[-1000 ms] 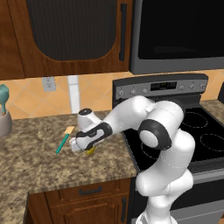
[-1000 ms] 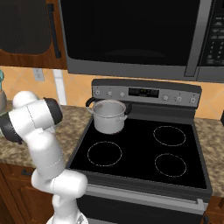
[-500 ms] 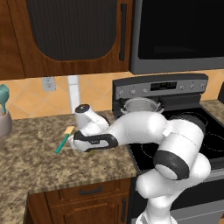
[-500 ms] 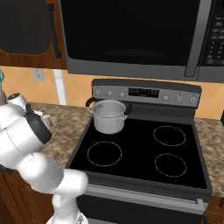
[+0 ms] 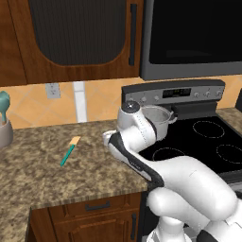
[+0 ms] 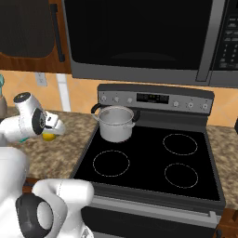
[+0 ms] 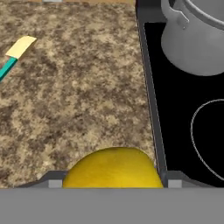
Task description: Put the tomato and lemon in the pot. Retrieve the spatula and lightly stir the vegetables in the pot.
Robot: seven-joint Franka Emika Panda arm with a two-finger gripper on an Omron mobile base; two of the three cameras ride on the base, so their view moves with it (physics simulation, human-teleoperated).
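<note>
The yellow lemon (image 7: 113, 168) sits between my two fingertips, and my gripper (image 7: 113, 183) is shut on it. From the right base, the lemon (image 6: 47, 136) hangs under the gripper (image 6: 51, 131), just above the granite counter near the stove's left edge. The gripper (image 5: 109, 140) is to the right of the spatula (image 5: 69, 151), which lies flat with its teal handle and tan blade (image 7: 19, 47). The steel pot (image 6: 116, 123) stands on the back left burner, ahead and to the right of my hand; its wall (image 7: 197, 37) fills the corner. The tomato is out of view.
A thick teal utensil in a grey holder (image 5: 4, 124) stands at the counter's far left. The black stovetop (image 6: 153, 162) has a raised edge (image 7: 148, 87) beside the counter. A microwave (image 6: 139, 37) hangs over the stove, and cabinets (image 5: 80, 38) hang over the counter.
The hand has swung right from beside the spatula toward the stove edge, carrying the lemon. The spatula and pot have stayed put.
</note>
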